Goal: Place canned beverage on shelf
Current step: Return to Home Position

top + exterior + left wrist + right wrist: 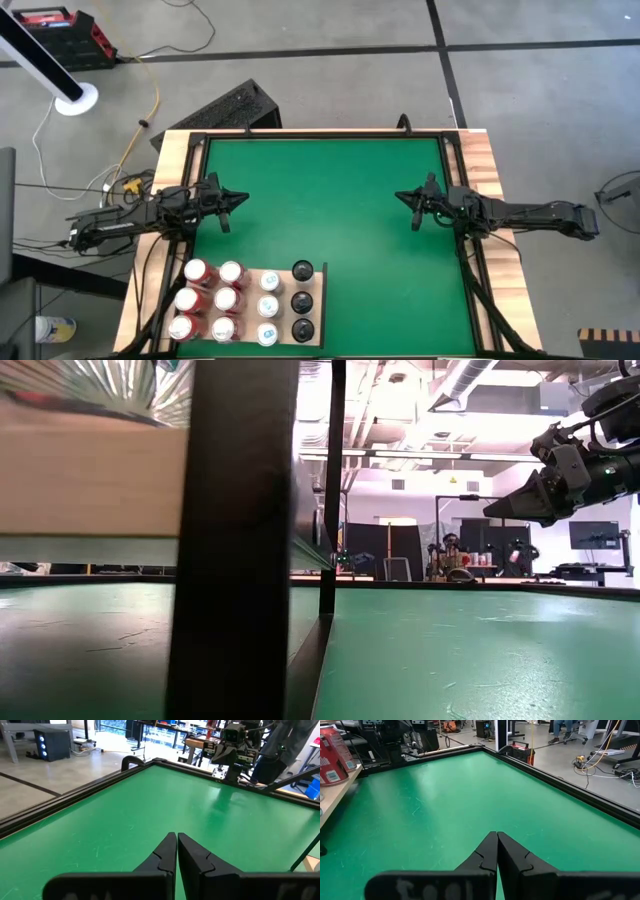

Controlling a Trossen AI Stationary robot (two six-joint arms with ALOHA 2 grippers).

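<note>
Bright overhead light — pale glare on mat [427,780]

Pale wood shelf [286,294] holds 12 upright cans [268,306] (4 columns).

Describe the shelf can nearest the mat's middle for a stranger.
Find the wooden shelf on the green mat, on the left arm's side. The can stands at its corner nearest the mat's middle; its top is dark, like those of the two other cans in its column.

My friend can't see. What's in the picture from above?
Twelve cans, red, white and black, stand in rows on the shelf, lower left on the green mat. The left gripper and right gripper hang shut, empty, over its sides.
</note>
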